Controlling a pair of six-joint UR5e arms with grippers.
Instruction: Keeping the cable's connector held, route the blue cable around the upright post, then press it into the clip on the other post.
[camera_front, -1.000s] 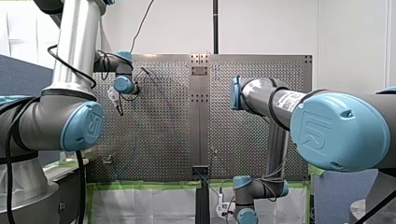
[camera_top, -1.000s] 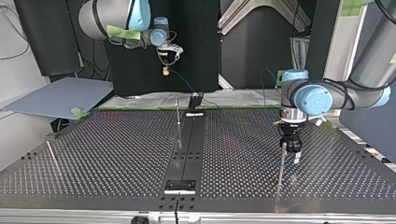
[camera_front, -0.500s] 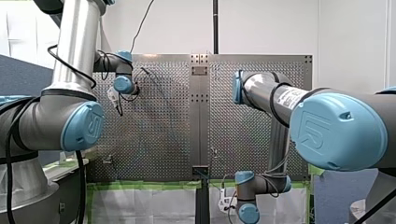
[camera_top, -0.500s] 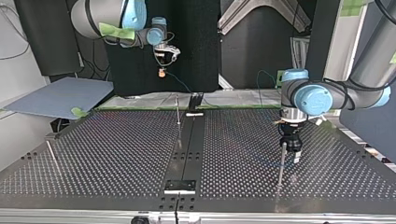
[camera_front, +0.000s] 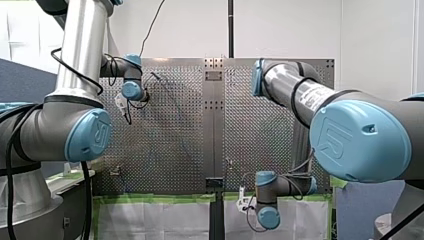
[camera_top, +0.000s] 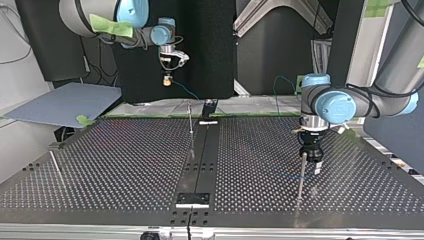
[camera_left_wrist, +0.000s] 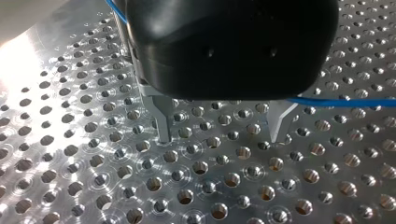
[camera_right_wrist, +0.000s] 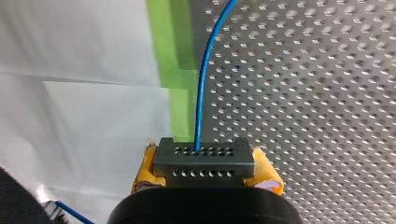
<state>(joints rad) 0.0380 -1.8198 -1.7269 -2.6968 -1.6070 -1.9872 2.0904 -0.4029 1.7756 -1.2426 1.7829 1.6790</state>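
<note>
Right wrist view: the connector (camera_right_wrist: 204, 161) is clamped between the right gripper's (camera_right_wrist: 205, 171) yellow pads. The left gripper's (camera_left_wrist: 219, 128) fingers are held wide over the table (camera_left_wrist: 140, 186).

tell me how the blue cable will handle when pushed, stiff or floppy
Probably flexible but not limp: the blue cable leaves the connector in a smooth arc with no kinks. Being so thin, it is likely light and should bend easily.

Silver arm tubes (camera_front: 82, 45), pale-blue joint caps (camera_front: 367, 140) with embossed UR logos, black cables (camera_front: 83, 200), green tape (camera_top: 106, 26)
</note>
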